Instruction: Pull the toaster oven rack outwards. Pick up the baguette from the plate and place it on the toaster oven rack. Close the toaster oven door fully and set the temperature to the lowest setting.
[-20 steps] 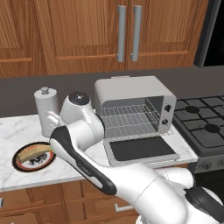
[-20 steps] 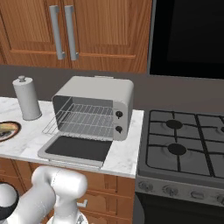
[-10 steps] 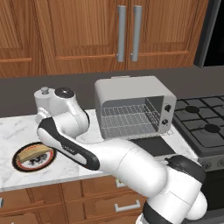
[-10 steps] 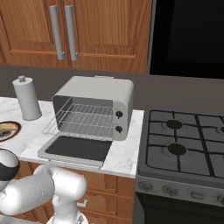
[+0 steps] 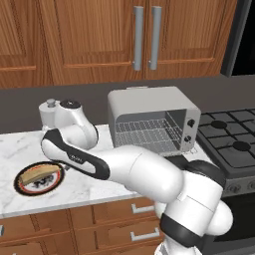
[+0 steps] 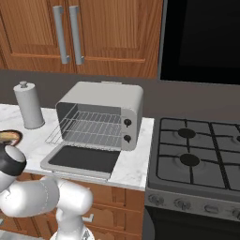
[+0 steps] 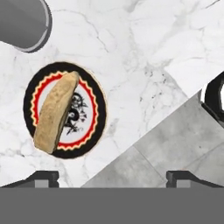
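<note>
step: picking up the baguette (image 7: 56,113); the toaster oven rack (image 6: 89,130) is already drawn out and the toaster oven door (image 6: 82,160) lies open flat, so the grasp is what's left to do well.
pincer: pincer (image 7: 111,177) above the tabletop (image 7: 144,57) with its 2 tips spread wide apart, nothing between them.
baguette: lies on the plate (image 7: 99,105), slanted from about 1 o'clock to 7 o'clock in the hand view, covering the plate's 9 o'clock half.
offset: the plate sits toward 10 o'clock from the pincer's midline, so the hand should shift that way before descending.
alignment: i'd roll the wrist so the tips straddle the loaf's narrow width (not its length).
descent: go straight down at mid-loaf, stopping short of the plate rim.
hazard: the grey canister (image 7: 24,24) at 11 o'clock stands near the plate; keep clear of it.
</note>
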{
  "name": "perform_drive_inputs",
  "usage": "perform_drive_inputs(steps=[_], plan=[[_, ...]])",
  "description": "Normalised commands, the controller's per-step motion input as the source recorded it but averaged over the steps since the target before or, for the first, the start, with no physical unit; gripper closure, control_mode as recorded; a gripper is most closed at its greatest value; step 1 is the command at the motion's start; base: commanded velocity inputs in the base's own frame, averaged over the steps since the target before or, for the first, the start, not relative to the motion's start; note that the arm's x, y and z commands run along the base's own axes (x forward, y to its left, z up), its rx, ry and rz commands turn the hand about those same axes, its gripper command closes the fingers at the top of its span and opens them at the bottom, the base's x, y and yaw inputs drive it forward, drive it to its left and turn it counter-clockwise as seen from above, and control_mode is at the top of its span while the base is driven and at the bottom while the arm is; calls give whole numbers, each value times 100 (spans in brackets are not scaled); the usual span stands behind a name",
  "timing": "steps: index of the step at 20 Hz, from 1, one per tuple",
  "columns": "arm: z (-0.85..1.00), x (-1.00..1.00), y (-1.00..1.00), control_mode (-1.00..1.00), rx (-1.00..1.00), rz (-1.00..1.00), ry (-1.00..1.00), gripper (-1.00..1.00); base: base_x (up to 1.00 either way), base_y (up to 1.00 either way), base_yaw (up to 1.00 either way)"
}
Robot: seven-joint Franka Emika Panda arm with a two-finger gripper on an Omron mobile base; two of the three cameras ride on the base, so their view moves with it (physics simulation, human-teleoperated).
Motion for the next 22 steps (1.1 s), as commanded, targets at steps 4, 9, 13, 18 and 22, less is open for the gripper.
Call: perform_drive_inputs(steps=[4,9,13,18,22], plan=[[-36,13,17,-100,-1,-2,0,-100,0,0,0],[-26,29,6,-100,0,-3,2,-100,0,0,0],[-21,29,0,-100,0,0,3,-100,0,0,0],[-23,29,12,-100,0,0,5,-100,0,0,0],[-19,24,33,-100,0,0,4,-100,0,0,0]])
